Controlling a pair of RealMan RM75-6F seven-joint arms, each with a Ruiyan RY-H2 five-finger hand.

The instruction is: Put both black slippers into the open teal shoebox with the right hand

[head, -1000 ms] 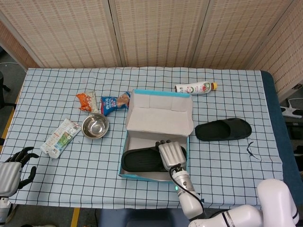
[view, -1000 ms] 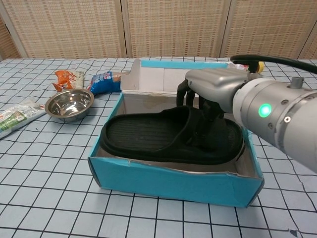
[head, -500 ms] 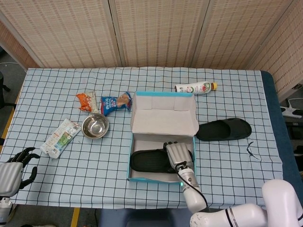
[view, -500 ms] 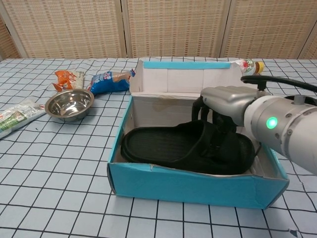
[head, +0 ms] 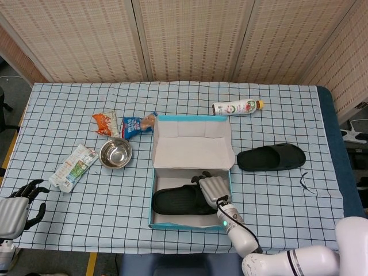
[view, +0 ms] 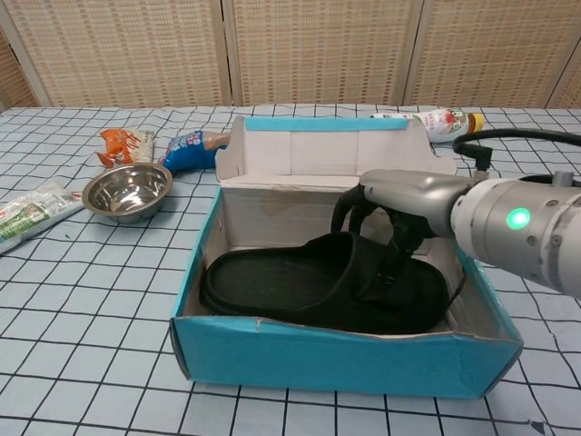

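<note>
A: Where are the slippers?

B: One black rubber slide slipper (view: 318, 282) lies flat in the open teal cardboard shoebox (view: 336, 359), toe end toward the right wall. The other black slide slipper (head: 271, 157) sits on the counter (head: 69, 213), on the blue-and-white checked cloth, to the right of the box and apart from it. The chest view does not show that one.

A: And the right hand?

B: The silver right hand (view: 399, 195) is down inside the box over the slipper's strap. Its dark fingers (view: 349, 204) curl down around the strap on both sides, so it seems to grip the slipper there. The fingertips disappear behind the strap and the box's front wall, so exactly where they touch is hard to make out. From the head view the hand (head: 214, 187) covers the slipper's right end.

A: The left one?

B: The left hand (head: 23, 198) shows only at the bottom-left corner of the head view, partly cut off by the frame, above the counter's left edge. Its dark fingers are spread a little and hold nothing.

A: Anything else?

B: A round steel bowl (view: 127, 189), an orange snack packet (view: 118, 143), a blue snack bag (view: 191, 150) partly behind the box lid, and a green-and-white packet (view: 27, 213) cut off at the left edge of the chest view. A white bottle with a yellow cap (head: 237, 107) lies on its side behind the box; its label is too small to read.
</note>
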